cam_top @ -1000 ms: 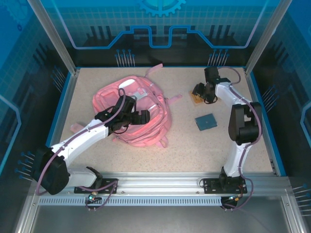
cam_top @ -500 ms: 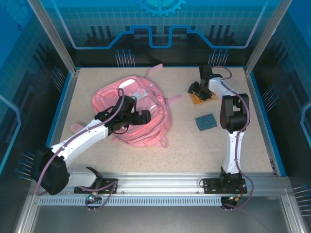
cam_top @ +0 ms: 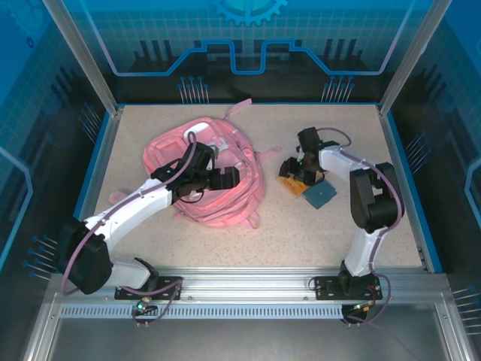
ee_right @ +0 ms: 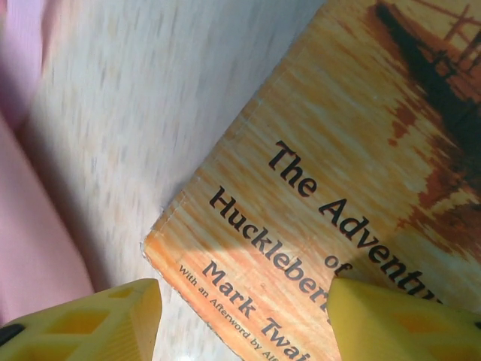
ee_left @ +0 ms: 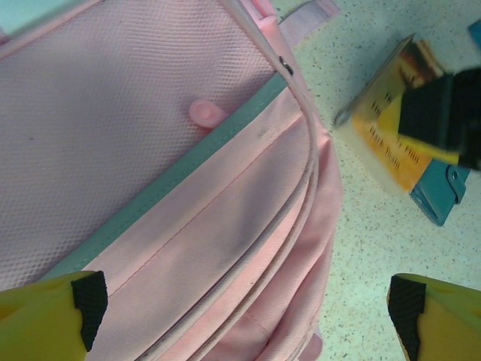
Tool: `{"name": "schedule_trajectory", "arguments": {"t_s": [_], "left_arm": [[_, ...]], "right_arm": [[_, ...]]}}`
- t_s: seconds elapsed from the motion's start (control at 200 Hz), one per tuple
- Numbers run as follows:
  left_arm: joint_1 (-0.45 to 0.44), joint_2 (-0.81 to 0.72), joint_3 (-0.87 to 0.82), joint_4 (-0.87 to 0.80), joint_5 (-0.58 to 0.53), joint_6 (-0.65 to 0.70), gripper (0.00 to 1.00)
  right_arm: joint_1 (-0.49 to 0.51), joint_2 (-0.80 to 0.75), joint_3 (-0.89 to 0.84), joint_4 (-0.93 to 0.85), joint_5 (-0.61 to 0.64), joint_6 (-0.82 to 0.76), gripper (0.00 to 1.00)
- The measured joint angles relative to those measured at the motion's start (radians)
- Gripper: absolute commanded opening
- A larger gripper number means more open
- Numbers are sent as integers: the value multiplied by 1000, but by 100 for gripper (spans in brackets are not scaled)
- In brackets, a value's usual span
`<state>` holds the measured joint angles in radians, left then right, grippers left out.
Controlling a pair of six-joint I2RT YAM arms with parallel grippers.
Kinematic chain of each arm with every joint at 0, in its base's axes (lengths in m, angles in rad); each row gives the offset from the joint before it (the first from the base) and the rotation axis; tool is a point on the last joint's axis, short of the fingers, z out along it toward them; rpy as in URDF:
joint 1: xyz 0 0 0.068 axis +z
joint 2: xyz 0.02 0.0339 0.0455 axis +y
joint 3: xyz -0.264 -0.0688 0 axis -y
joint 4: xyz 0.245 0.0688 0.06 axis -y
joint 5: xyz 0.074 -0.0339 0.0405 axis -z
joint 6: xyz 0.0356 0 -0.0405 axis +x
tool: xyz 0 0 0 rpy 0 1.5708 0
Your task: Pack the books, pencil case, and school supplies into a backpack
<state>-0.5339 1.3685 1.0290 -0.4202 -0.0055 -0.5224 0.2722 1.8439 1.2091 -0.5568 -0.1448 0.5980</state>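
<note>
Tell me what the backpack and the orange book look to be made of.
The backpack: soft woven fabric, likely synthetic, matte; a fine grid weave shows, with stitched seams and a grey-green trim strip. The orange book: paper or thin card cover, printed, seemingly matte; title lettering and a scuffed corner show.

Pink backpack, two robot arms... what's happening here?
The robot is packing a school bag. Its right end effector is part open over the tan-orange book, to the right of the pink backpack. The left end effector hovers wide open over the backpack, holding nothing. A small teal piece lies on the table near the book. The book is not in the backpack yet.
</note>
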Motion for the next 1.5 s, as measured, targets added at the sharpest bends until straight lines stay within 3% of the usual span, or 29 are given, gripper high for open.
{"name": "schedule_trajectory", "arguments": {"t_s": [0.28,0.67,0.89,1.236,1.501], "left_arm": [[-69,92,85,0,30,0,96],[-183,272,200,20,90,-30,84],[-260,408,267,65,122,-88,74],[-306,608,346,60,130,-134,50],[-328,692,408,25,112,-122,47]], "right_arm": [[198,-217,-250,-19,6,42,62],[174,-545,-341,-178,158,117,64],[71,-512,-375,-158,152,133,61],[31,-410,-402,-88,80,135,52],[28,-373,-408,-68,77,130,46]]}}
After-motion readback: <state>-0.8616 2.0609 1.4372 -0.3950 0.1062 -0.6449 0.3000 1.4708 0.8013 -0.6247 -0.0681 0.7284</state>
